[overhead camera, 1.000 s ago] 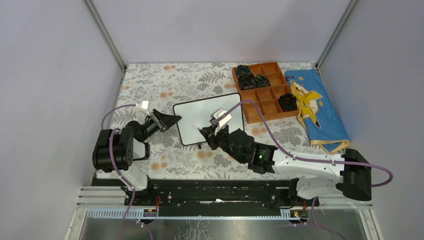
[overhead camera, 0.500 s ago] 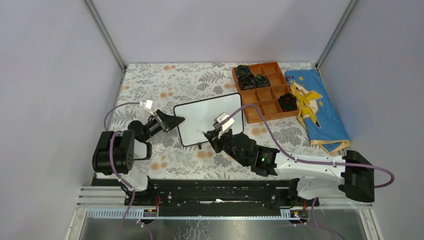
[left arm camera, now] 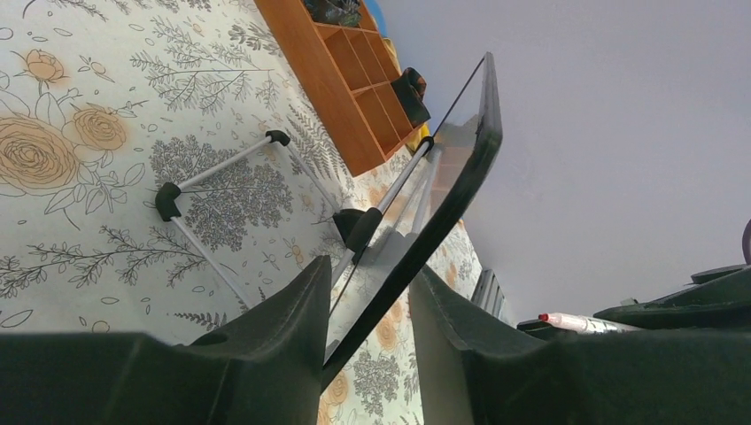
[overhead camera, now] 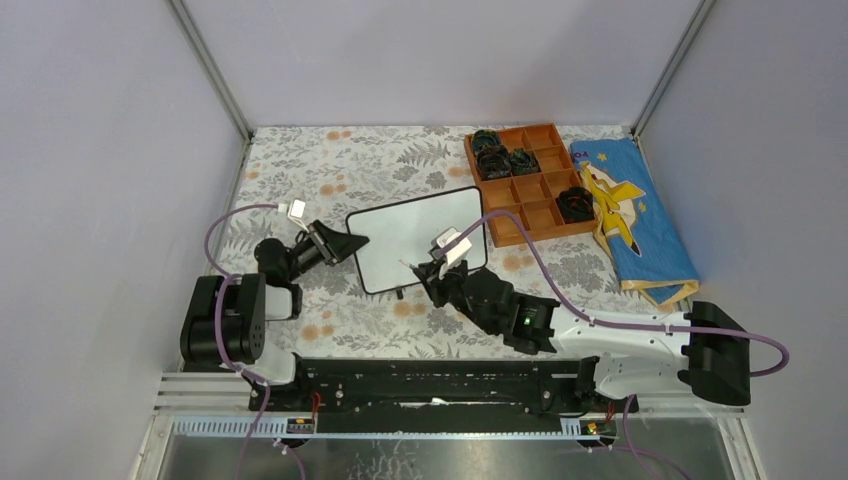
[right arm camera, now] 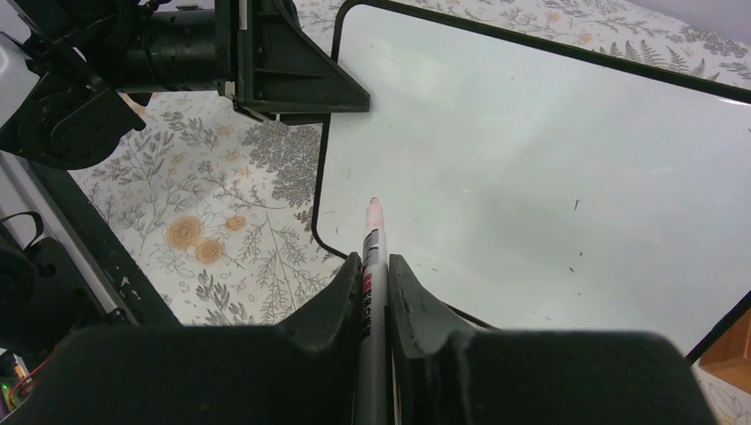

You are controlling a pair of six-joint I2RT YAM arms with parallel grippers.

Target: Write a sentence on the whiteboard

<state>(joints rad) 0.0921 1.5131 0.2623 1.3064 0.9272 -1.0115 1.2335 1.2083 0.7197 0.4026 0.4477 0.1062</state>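
The whiteboard (overhead camera: 420,232) stands tilted on its small feet at mid-table, blank except for a few specks; no sentence shows on it (right arm camera: 531,150). My left gripper (overhead camera: 350,242) is open with its fingers either side of the board's left edge (left arm camera: 443,195); one finger touches the frame and the other stands apart. My right gripper (overhead camera: 428,272) is shut on a marker (right arm camera: 372,266) whose red tip points toward the board's left edge, just above the surface. The marker also shows in the left wrist view (left arm camera: 576,323).
A brown compartment tray (overhead camera: 545,205) with several dark objects stands right of the board. A blue cloth with a yellow figure (overhead camera: 630,215) lies at the far right. Flowered tablecloth (overhead camera: 330,170) covers the table. Grey walls close in the left, back and right.
My left gripper has barely moved and is still at the board's left edge. My right gripper with the marker has shifted slightly right along the board's near edge.
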